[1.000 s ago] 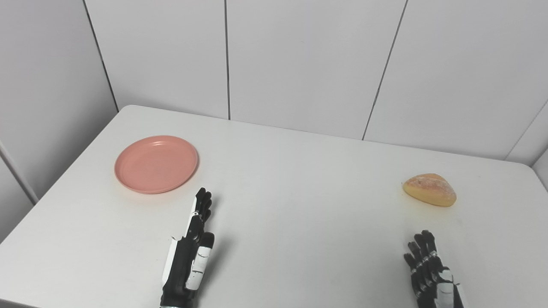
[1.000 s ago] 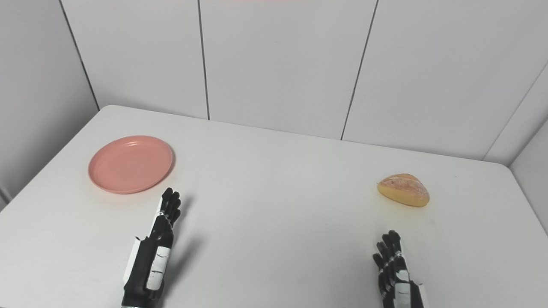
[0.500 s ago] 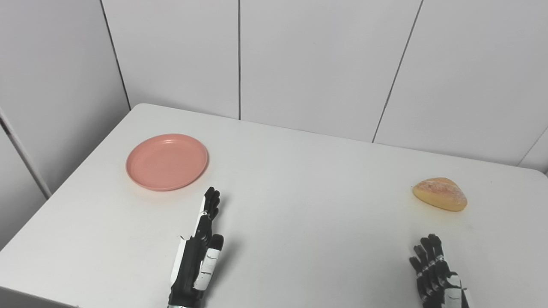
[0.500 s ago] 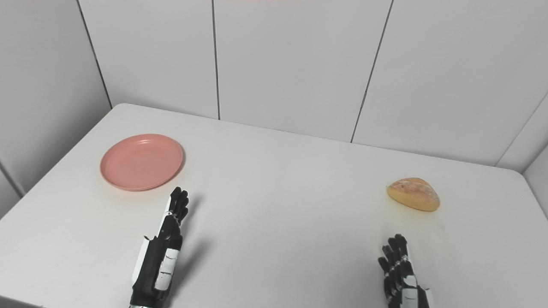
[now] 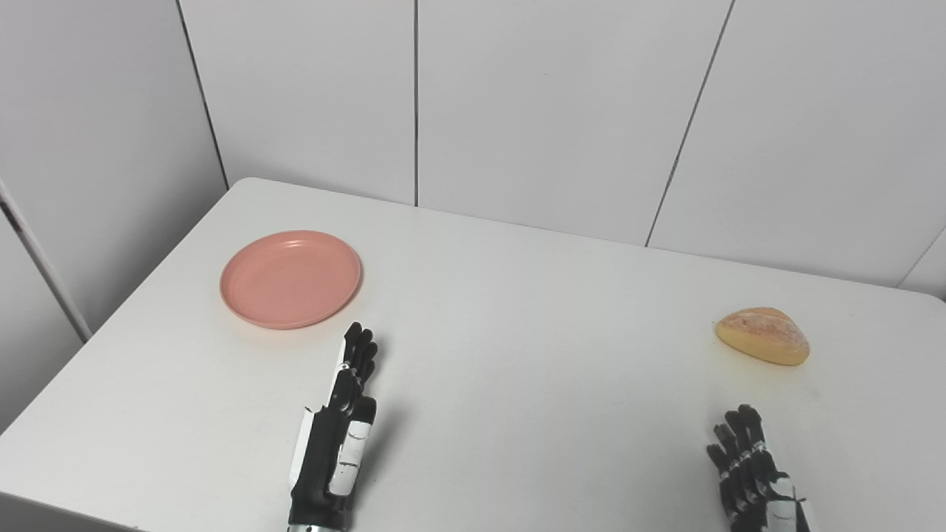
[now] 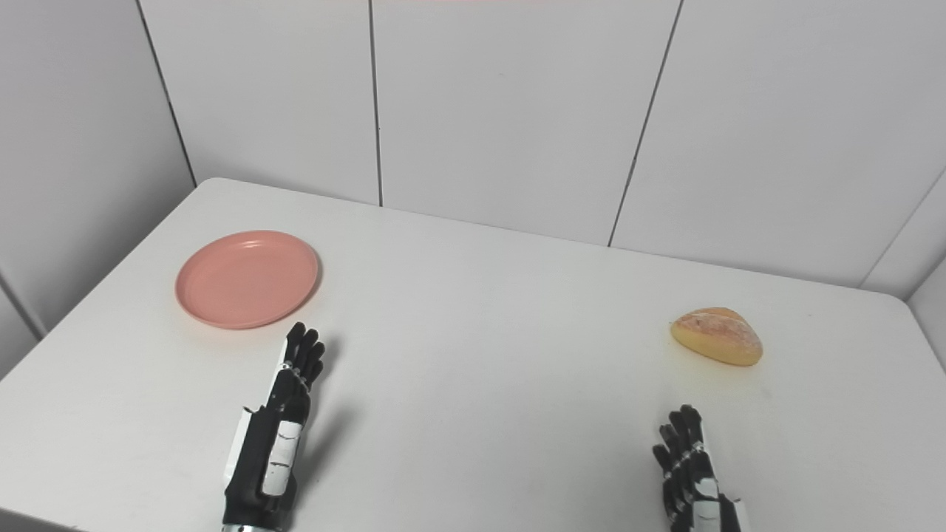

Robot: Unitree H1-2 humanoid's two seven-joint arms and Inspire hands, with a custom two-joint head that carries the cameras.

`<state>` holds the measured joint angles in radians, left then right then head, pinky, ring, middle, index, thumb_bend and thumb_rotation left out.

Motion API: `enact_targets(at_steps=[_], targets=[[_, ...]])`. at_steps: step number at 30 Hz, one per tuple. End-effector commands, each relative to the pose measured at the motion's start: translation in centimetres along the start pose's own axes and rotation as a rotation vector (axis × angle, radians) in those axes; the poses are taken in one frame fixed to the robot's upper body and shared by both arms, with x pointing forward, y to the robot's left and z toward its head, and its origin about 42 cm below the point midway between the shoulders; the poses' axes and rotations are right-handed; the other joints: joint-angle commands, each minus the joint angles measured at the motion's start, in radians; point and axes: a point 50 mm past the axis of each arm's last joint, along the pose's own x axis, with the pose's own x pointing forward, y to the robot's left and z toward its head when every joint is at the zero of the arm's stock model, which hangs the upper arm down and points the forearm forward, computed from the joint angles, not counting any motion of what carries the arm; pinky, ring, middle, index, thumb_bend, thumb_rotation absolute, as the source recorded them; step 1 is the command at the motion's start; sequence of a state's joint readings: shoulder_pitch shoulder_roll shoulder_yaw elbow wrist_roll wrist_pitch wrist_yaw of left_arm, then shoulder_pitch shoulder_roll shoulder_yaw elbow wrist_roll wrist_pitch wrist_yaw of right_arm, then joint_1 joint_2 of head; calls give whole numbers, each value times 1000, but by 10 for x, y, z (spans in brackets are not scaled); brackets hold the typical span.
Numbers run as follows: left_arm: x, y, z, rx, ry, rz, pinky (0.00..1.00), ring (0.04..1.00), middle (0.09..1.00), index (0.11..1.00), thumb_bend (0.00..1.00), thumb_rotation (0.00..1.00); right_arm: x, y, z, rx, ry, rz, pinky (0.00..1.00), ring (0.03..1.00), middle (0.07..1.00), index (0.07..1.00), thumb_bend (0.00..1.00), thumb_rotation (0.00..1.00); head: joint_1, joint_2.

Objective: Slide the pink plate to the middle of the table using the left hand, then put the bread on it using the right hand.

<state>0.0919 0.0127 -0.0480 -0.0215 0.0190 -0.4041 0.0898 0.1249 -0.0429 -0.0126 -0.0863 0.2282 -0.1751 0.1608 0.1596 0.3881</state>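
A round pink plate (image 5: pixel 291 278) lies flat on the left part of the white table (image 5: pixel 532 347). A golden bread roll (image 5: pixel 762 336) rests near the table's right side. My left hand (image 5: pixel 336 436) stands edge-on over the table, its fingers stretched out straight and holding nothing; its fingertips end just short of the plate's near right rim, apart from it. Low at the right, my right hand (image 5: pixel 750 473) is open with fingers spread, well short of the bread and empty.
White wall panels (image 5: pixel 517 103) rise close behind the table's far edge. The table's left edge drops off beside the plate, with a grey panel (image 5: pixel 44 244) beyond it. The near edge shows only in the bottom-left corner, well left of my left wrist.
The camera has turned a little to the left, shifting the whole picture rightward. My left hand has edged slightly forward toward the plate. Plate, bread and right hand stay put.
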Motion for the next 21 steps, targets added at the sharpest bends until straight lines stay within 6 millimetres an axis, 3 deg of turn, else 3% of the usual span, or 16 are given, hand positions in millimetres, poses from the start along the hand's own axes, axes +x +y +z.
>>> enact_targets(at_steps=[1,7,10,13,21], targets=[[41,-19,14,-50,-61,-52,998,962,982,964,824,942,2,-2,-2,-9,0,-1,1000,1000,1000,1000,835,1000,-1,0],[77,-12,45,-32,-111,-74,970,928,937,938,930,917,1,-2,-3,-11,5,7,1000,1000,1000,1000,831,1000,-3,0],[102,-2,70,15,-147,-103,951,921,930,946,928,955,2,-2,-3,-13,5,11,1000,1000,1000,1000,829,1000,-5,-3],[123,13,87,36,-178,-117,933,916,914,923,992,903,2,-2,-4,-18,5,10,1000,1000,1000,1000,826,1000,-7,-4],[159,55,104,85,-273,-70,941,901,886,911,1000,864,3,-1,-4,-15,10,7,1000,1000,1000,1000,815,1000,-8,0]])
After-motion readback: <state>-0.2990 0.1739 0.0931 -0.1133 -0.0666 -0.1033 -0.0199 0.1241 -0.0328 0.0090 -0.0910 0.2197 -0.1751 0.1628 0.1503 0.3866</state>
